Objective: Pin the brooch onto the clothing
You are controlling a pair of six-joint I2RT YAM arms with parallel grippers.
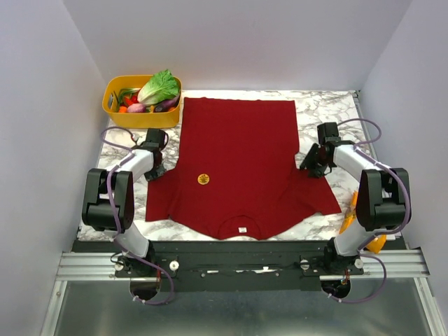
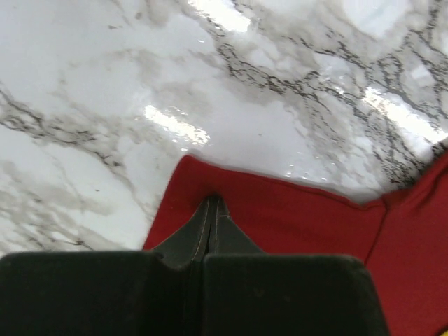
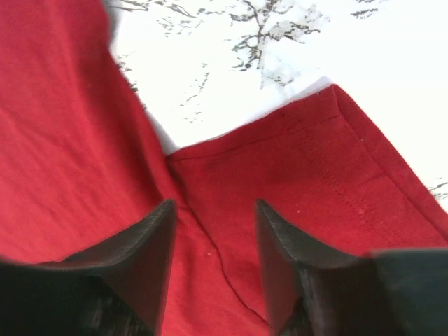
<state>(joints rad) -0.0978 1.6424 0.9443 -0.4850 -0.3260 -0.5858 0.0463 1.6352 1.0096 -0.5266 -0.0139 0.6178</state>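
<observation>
The clothing (image 1: 238, 154), a dark red T-shirt, lies spread flat on the marble table, its neck with a white label toward the near edge. The brooch (image 1: 203, 179), a tiny golden disc, sits on the shirt's left chest, touched by neither gripper. My left gripper (image 1: 155, 172) is shut, its tips (image 2: 212, 199) resting on the left sleeve (image 2: 294, 217) near its corner; whether fabric is pinched I cannot tell. My right gripper (image 1: 308, 168) is open, its fingers (image 3: 215, 204) straddling a crease in the fabric (image 3: 70, 140) where the right sleeve meets the body.
A yellow basket (image 1: 114, 108) holding a lettuce (image 1: 159, 87) and other vegetables stands at the back left, next to the shirt's hem. Orange-yellow items (image 1: 348, 217) lie by the right arm's base. Bare marble (image 1: 329, 112) shows right of the shirt.
</observation>
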